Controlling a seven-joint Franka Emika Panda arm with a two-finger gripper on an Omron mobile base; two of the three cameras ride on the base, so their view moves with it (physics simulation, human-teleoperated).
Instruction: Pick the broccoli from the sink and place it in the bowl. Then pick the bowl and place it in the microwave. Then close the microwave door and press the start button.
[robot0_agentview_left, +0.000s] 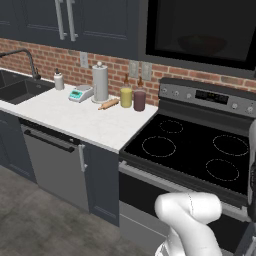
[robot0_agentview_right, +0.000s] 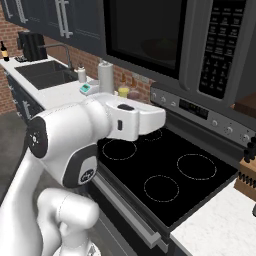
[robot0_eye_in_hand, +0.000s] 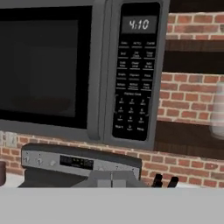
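While the white arm (robot0_agentview_right: 85, 145) reaches up over the glossy black stove (robot0_agentview_left: 195, 150) with its thin burner rings, the boxy microwave (robot0_eye_in_hand: 78, 70) hangs above with its dark glass door (robot0_eye_in_hand: 43, 65) shut flat. Behind the glass a dim reddish rounded shape, probably the bowl (robot0_agentview_left: 202, 45), sits inside. Off left, the charcoal sink (robot0_agentview_left: 20, 90) is sunk into the pale speckled counter (robot0_agentview_left: 80, 117). Its claw is clenched on nothing.
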